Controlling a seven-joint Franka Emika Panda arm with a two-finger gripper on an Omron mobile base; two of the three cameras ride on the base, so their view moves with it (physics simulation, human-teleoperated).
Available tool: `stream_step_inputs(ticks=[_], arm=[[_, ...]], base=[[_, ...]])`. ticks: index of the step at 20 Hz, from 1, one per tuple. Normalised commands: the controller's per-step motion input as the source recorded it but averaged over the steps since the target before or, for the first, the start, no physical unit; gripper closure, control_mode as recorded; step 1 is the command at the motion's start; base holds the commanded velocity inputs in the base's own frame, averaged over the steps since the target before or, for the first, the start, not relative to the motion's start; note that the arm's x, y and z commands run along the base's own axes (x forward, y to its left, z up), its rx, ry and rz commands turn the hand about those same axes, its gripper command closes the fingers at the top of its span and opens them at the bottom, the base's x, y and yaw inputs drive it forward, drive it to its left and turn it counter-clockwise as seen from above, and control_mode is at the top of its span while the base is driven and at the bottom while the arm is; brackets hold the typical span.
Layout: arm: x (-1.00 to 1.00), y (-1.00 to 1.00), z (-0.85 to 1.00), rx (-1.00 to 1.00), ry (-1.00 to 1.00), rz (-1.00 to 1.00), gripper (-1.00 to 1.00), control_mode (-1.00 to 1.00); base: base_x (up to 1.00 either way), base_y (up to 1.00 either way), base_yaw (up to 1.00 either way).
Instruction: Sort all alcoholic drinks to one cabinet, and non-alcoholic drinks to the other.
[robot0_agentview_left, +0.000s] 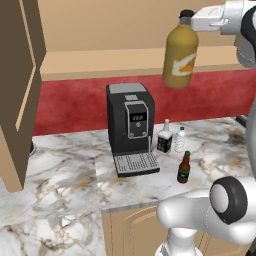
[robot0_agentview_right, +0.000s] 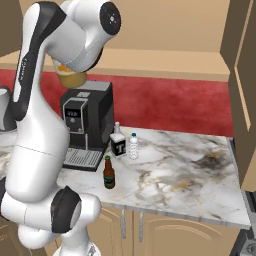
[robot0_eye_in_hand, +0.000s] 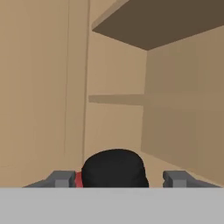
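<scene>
Juice bottle (robot0_agentview_left: 180, 57) is half hidden behind the arm from the right, hand (robot0_agentview_left: 192, 19) up high pinching its cap (robot0_eye_in_hand: 114, 168).

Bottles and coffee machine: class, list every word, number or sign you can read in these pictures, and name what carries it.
"T": a large white letter on the black label of the squarish clear bottle.
Black coffee machine: its small display shows pale digits, too blurred to read.
Large yellow-orange juice bottle: orange and white label, no legible words.
Small dark brown beer bottle: green label, too small to read.
</scene>
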Motion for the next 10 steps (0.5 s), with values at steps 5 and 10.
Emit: stream_step_inputs(ticks=[5, 10], arm=[[0.16, 0.06, -0.1, 0.11, -0.03, 0.0, 1.0, -1.0], [0.33, 0.06, -0.17, 0.12, -0.05, 0.0, 1.0, -1.0]], base=[[0.0, 0.0, 0.0], [0.0, 0.0, 0.0]])
